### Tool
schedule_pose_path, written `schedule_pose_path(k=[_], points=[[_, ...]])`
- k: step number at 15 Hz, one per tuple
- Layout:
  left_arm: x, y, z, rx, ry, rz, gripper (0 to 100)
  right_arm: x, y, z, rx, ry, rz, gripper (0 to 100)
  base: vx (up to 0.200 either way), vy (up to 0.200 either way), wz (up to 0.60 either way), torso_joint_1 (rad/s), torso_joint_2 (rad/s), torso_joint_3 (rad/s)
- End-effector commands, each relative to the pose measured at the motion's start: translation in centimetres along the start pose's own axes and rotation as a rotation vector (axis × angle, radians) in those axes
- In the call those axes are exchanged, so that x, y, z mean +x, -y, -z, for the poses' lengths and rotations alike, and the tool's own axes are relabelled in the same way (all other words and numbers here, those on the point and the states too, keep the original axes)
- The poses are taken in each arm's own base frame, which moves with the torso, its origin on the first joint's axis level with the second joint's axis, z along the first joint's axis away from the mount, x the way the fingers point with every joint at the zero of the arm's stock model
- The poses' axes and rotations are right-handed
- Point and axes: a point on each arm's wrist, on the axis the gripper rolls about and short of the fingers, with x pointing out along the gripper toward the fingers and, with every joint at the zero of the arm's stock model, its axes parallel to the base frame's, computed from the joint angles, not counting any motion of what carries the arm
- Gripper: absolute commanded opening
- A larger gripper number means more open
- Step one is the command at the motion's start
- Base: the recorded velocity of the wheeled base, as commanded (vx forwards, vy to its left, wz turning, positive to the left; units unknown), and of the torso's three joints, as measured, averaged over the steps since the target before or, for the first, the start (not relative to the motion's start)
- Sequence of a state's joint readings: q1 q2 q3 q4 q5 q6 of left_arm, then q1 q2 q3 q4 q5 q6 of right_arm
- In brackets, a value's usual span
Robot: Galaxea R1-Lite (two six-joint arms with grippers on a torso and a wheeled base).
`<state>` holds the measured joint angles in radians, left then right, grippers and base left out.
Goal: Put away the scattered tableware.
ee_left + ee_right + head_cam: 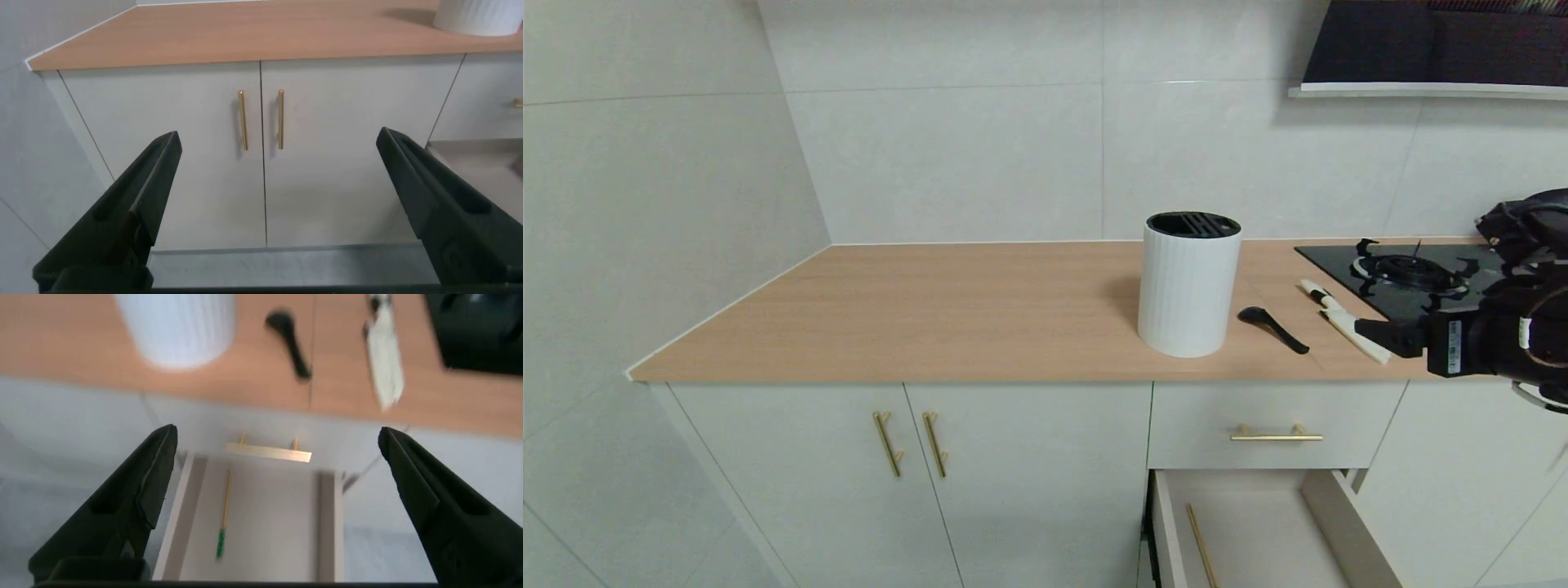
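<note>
Spoon (1272, 327) right of holder (1188, 286); knife (1343, 322) right of spoon.

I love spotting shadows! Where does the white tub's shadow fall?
Head view: the white tub throws a soft shadow on the counter, toward the robot's left; left wrist view: the same dark patch lies on the wood beside the tub.

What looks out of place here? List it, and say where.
A black spoon and a white knife lie loose on the counter beside the holder, not in it. The lower drawer stands open with one chopstick inside.
</note>
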<state>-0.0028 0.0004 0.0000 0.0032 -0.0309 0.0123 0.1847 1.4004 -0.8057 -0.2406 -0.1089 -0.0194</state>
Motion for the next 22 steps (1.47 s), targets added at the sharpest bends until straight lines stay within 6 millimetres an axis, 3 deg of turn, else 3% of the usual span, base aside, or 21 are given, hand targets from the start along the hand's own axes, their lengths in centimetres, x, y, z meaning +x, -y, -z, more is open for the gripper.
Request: schedule_pose_path(k=[1, 5, 8, 11, 16, 22], points=[[0.0, 0.0, 0.0, 0.000, 0.001, 0.000, 100, 6.7, 1.5, -0.3, 0.008, -0.026, 0.008, 100, 0.000, 0.000, 0.00, 0.000, 0.00, 0.000], [0.0, 0.0, 0.0, 0.000, 0.001, 0.000, 100, 16.6, 4.3, -0.6, 0.046, -0.053, -0.043, 100, 0.000, 0.000, 0.00, 0.000, 0.00, 0.000], [0.0, 0.0, 0.0, 0.000, 0.001, 0.000, 100, 21.9, 4.4, 0.9, 0.042, -0.113, -0.047, 100, 0.000, 0.000, 0.00, 0.000, 0.00, 0.000], [0.0, 0.0, 0.0, 0.000, 0.001, -0.001, 100, 24.6, 4.4, 3.3, 0.023, -0.169, -0.046, 100, 0.000, 0.000, 0.00, 0.000, 0.00, 0.000], [0.0, 0.0, 0.0, 0.000, 0.001, 0.002, 100, 26.3, 3.9, 5.3, -0.005, -0.184, -0.052, 100, 0.000, 0.000, 0.00, 0.000, 0.00, 0.000], [0.0, 0.0, 0.0, 0.000, 0.001, 0.000, 100, 27.2, 4.0, 5.7, -0.004, -0.160, -0.041, 100, 0.000, 0.000, 0.00, 0.000, 0.00, 0.000]])
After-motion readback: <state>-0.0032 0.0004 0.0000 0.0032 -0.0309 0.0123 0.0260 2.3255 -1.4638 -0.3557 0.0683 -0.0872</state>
